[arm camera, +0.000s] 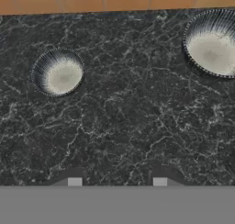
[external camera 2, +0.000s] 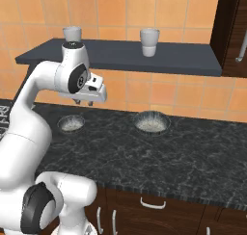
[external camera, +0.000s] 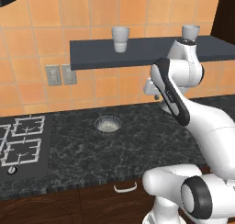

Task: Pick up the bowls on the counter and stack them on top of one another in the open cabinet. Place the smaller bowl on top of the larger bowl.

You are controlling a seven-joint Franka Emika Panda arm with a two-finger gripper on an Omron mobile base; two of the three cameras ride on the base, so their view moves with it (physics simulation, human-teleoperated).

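Note:
The smaller bowl (external camera 2: 71, 124), grey-rimmed with a pale speckled inside, sits on the black marbled counter (external camera 2: 183, 152). To its right, about a hand's width off, is the larger bowl (external camera 2: 152, 122), with a dark ribbed wall. My gripper (external camera 2: 83, 103) hangs above the counter between them, nearer the smaller bowl, touching neither. Looking down from the hand, the smaller bowl (arm camera: 57, 73) lies upper left and the larger bowl (arm camera: 212, 43) upper right, partly cut off. The gripper (arm camera: 117, 181) is open over bare counter (arm camera: 128, 126). Above runs the slate-grey shelf (external camera 2: 183, 58). My arm hides the larger bowl in the left base view, where the smaller bowl (external camera: 108, 124) shows.
Two pale cups (external camera 2: 72, 34) (external camera 2: 149, 41) stand on the shelf. A black hob with white grates (external camera: 23, 142) lies at the counter's left end. Wall sockets (external camera: 60, 75) sit under the shelf's left end. A dark tall cabinet (external camera 2: 234, 32) closes the right side.

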